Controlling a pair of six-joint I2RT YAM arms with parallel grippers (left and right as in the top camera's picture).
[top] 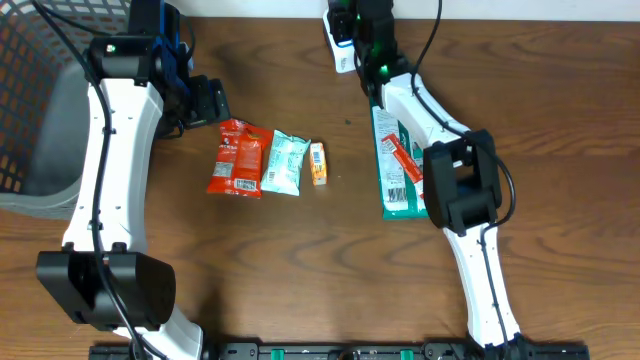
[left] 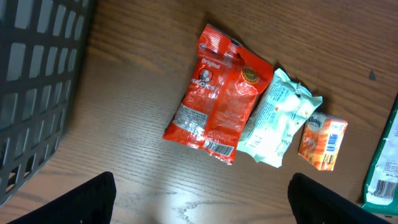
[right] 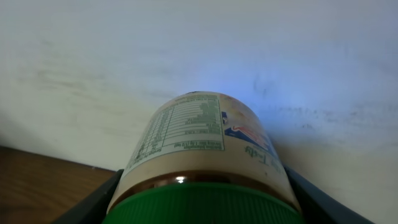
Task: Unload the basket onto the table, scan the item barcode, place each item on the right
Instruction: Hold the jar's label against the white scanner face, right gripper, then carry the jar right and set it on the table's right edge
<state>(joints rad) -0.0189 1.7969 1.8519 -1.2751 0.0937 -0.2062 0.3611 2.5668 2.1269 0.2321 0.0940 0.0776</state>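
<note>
**Right gripper** [right: 205, 208]: Clamped on a jar [right: 199, 143] with a green lid [right: 205, 202]. One dark finger [right: 93, 199] presses against each side of the lid. The jar lies on its side in the grip, with its printed label uppermost and a pale wall behind it.

**Position of the jar:** Well apart from the red snack packet [left: 217, 93], which serves as reference for all positions below. The jar is beyond the packet towards the back edge of the table [top: 300, 260] and off to its right. From overhead the jar is mostly out of view past the top edge. A white patch there is a separate item on the table.

**Left gripper** [left: 202, 199]: Jaws stand wide apart with nothing between them. It hangs above the bare wood near the packet's left side, clear of it.

**Items on the table:**
- The red packet lies flat, with a barcode strip at its lower edge.
- A pale teal packet [left: 278, 121] lies against the red packet's right side, and the two edges overlap.
- A small orange box [left: 322, 143] sits one place further right, just beside the teal packet.
- A green packet [top: 392, 185] lies well to the right of the red packet, partly under the right arm.

**Basket** [top: 30, 60]: A dark mesh basket stands well to the left of the red packet.
</note>
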